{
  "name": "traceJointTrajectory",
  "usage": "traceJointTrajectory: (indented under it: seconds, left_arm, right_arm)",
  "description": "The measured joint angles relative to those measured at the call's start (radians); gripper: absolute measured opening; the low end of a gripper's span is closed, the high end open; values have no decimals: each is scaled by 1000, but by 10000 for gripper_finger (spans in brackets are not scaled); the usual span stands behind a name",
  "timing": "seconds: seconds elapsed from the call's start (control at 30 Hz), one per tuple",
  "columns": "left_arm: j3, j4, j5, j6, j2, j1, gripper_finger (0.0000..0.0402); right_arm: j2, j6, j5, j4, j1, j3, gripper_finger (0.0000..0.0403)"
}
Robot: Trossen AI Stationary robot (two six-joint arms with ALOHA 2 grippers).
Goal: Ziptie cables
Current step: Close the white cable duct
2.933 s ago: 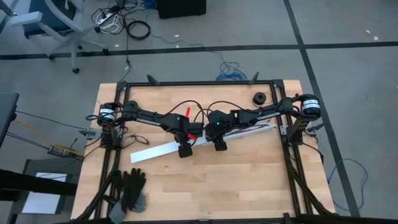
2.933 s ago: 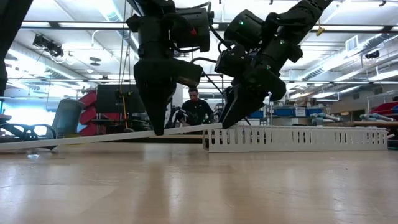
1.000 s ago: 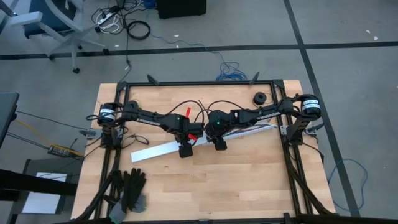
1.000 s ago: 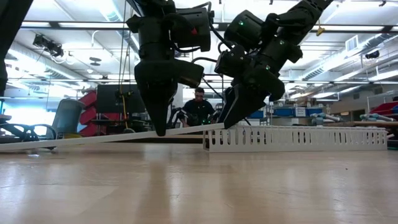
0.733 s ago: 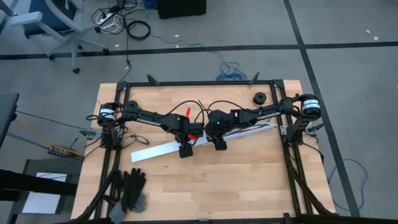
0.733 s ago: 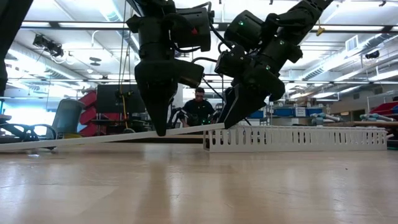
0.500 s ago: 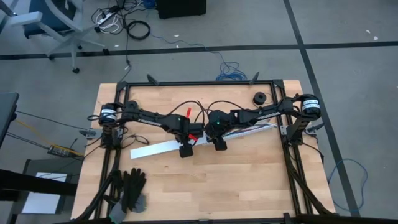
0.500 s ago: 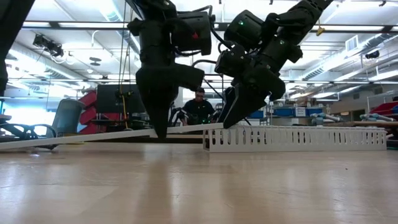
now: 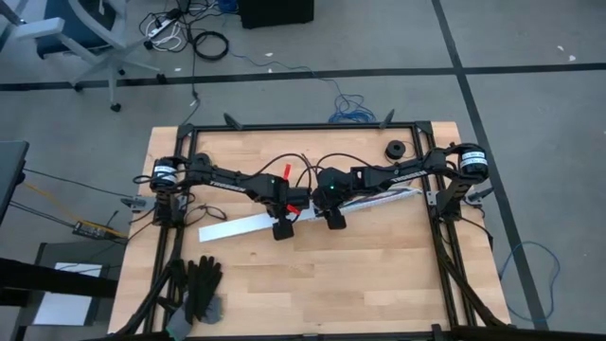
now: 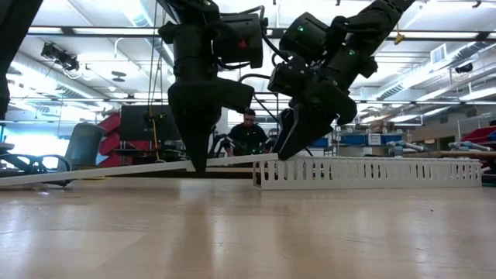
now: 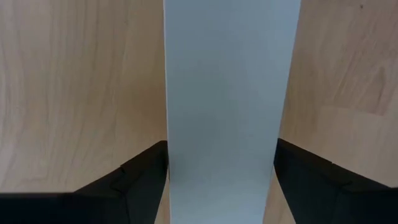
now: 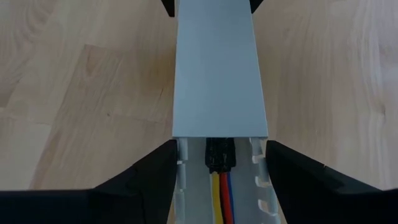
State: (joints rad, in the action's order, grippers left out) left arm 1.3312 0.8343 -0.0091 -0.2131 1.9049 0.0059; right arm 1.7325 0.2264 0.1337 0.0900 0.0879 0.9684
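Note:
A long white cover strip [image 9: 241, 227] lies slanted. Its left end is on the table and its right end [image 12: 217, 93] rests on top of the white slotted channel [image 9: 379, 197]. Inside the channel run the cables [image 12: 222, 196], yellow, red and blue, with a dark plug [image 12: 217, 155] just past the cover's end. My left gripper [image 9: 282, 230] points straight down, open, with a finger close beside each long edge of the cover [image 11: 224, 93]. My right gripper [image 9: 334, 223] is at the channel's left end. My right gripper pinches the slotted channel between its two fingers, on the side walls [image 12: 181, 168] near its left end, just short of the cover's end. The fingers [image 12: 149, 180] slant down from the table's right and lie across the channel. The channel [image 10: 372, 172] stands on the table.
Black gloves [image 9: 201, 284] lie at the near left corner. A black round part [image 9: 394, 149] sits at the far right. A black frame [image 9: 303, 126] rims the table's far and side edges. A person [image 10: 248, 132] is in the room behind. Bare wood spans the near half.
The cover's left part has kept its place and slant, and its right end stays on the channel. Both arms have kept their places.

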Motion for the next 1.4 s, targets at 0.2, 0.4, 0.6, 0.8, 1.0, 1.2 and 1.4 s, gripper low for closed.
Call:
traceJointTrajectory:
  seconds: [0.2, 0.4, 0.6, 0.8, 1.0, 1.2, 1.4]
  left_arm:
    - [0, 2, 0, 0, 0, 0, 262]
    - [0, 2, 1, 0, -2, 0, 262]
    - [1, 2, 1, -1, -2, 0, 262]
    - [2, 2, 1, -1, -2, 0, 262]
    - [2, 2, 1, -1, -2, 0, 262]
    - [2, 8, 0, -1, -4, 0, 262]
    - [2, 11, -5, -1, -4, 0, 262]
  right_arm:
    - [-1, 2, -1, 19, 1, 1, 227]
    - [-1, 2, -2, 18, 1, 1, 228]
    - [-1, 2, -2, 17, 1, 1, 228]
    - [-1, 3, -2, 17, 1, 1, 233]
    - [-7, 3, -2, 19, 1, 1, 246]
    - [-25, 3, -15, 31, 3, 1, 261]
    - [-26, 2, -18, 53, 6, 1, 265]
